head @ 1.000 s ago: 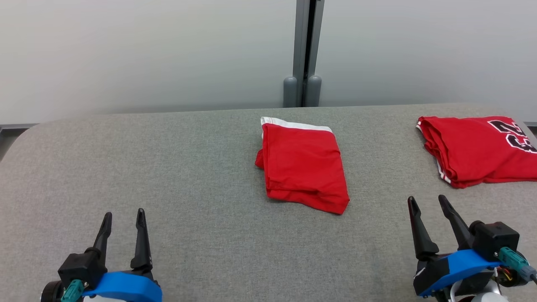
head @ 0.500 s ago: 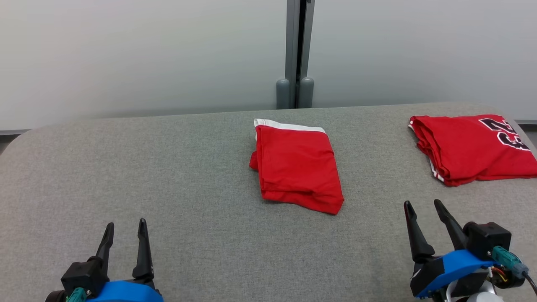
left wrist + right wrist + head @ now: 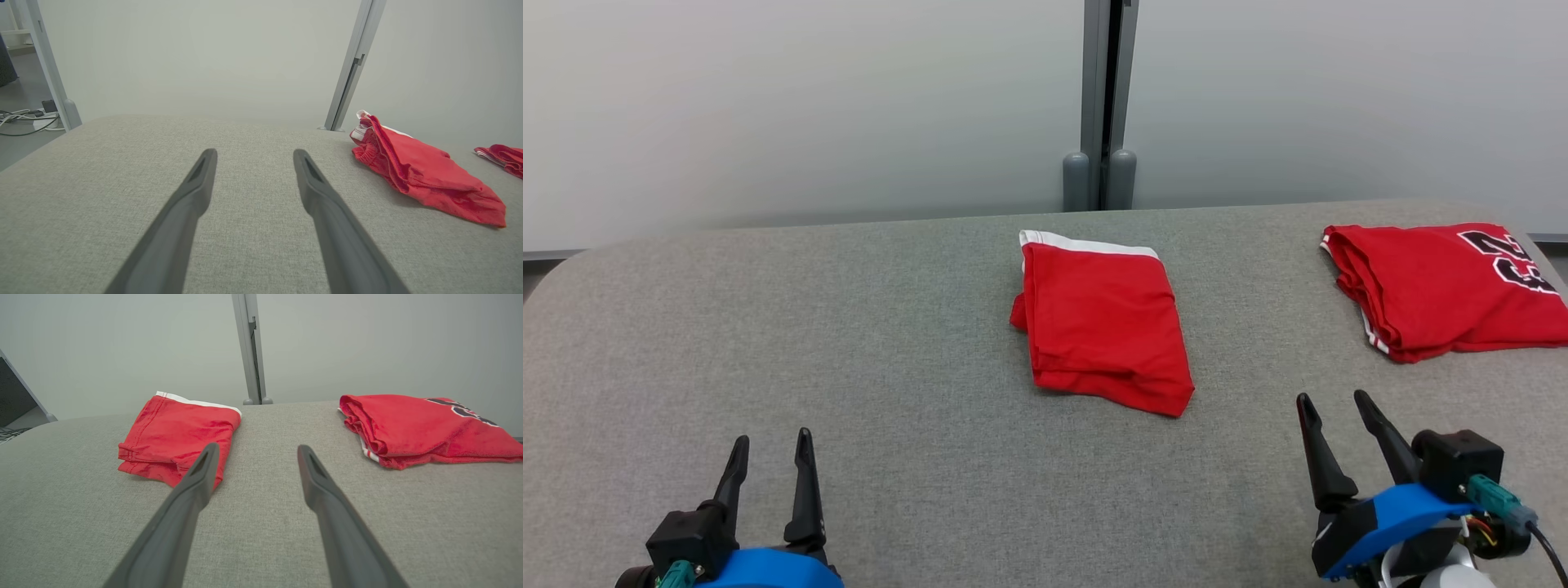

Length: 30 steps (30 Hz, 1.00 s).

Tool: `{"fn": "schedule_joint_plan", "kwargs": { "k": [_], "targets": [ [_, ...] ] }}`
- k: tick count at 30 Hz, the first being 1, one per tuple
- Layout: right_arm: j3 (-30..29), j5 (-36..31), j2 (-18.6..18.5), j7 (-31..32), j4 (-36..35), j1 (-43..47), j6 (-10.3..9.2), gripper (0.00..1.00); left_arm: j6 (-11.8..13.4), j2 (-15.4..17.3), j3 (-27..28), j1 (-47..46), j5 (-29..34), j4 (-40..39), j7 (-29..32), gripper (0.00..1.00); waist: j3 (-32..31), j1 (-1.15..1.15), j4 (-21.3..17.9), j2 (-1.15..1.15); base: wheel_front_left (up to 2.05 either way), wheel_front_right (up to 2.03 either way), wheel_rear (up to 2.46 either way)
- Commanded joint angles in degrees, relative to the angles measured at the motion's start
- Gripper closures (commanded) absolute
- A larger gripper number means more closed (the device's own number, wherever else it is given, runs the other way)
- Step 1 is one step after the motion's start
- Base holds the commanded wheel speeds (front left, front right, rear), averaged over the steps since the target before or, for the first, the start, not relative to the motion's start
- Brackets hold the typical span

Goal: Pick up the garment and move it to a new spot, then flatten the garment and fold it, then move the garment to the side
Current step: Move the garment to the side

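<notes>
On the table [image 3: 849,343]: we see a grey fabric-covered top with rounded corners, carrying two red garments that lie well apart from each other.
Red shorts [image 3: 1103,322]: folded into a flat packet about midway between the left and right edges, closer to the far edge than to the near one. The white waistband faces the far edge, and the hem points toward the near edge, skewed a little to the right.
Red jersey [image 3: 1445,290]: folded and lying by the far right corner. Black numerals edged in white face up, and we make out striped trim along its left side.
Left gripper [image 3: 772,441]: over the near left part of the table, fingers pointing at the far edge. Its jaws stand wide apart with bare grey fabric between them, gripping nothing.
Right gripper [image 3: 1331,400]: over the near right part of the table, nearer to us than the jersey and to the right of the shorts, touching neither. Its jaws are spread wide and empty, with the fingers leaning slightly leftward.
Contact with the table: none, the fingers of both grippers hang well above the fabric.
Behind the far edge: pale wall panels meet at a grey post [image 3: 1104,98], which stands straight behind the shorts.
Off the left edge: in the left wrist view, cables [image 3: 24,120] lie on the floor.
</notes>
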Motion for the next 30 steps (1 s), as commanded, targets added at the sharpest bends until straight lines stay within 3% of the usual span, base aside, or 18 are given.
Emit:
{"fn": "schedule_joint_plan", "kwargs": {
  "k": [1,7,13,23,30],
  "targets": [
    [0.1,0.3,-0.2,0.2,0.1,-1.2,0.03,0.0,-0.2,-0.1,0.0,-0.4,0.4,-0.1,-0.3,0.0,0.2,0.0,0.1,0.0,0.0,0.0,0.0],
    [0.3,1.4,-0.5,3.2,0.8,-3.9,0.03,0.0,-0.3,0.0,-0.7,-1.4,0.5,-0.2,-0.3,0.0,0.9,0.0,1.4,0.0,0.0,0.0,0.0],
    [0.8,2.9,-1.3,11.7,3.8,-11.8,0.03,0.0,-0.4,0.0,-2.0,-2.9,0.8,-1.4,-0.3,0.0,3.3,0.0,3.9,0.0,0.0,0.0,0.0],
    [-5.4,3.5,-2.3,26.0,18.6,-31.8,0.03,0.0,-0.5,-0.3,-5.2,-8.9,1.1,-4.0,-0.3,0.0,11.5,0.0,9.9,0.0,0.0,0.0,0.0],
    [-11.8,-1.9,-1.8,27.5,29.8,-39.6,0.03,0.0,-0.5,-0.9,-7.4,-12.4,0.5,-4.7,-0.3,0.0,16.1,0.0,13.5,0.0,0.0,0.0,0.0]
  ]
}}
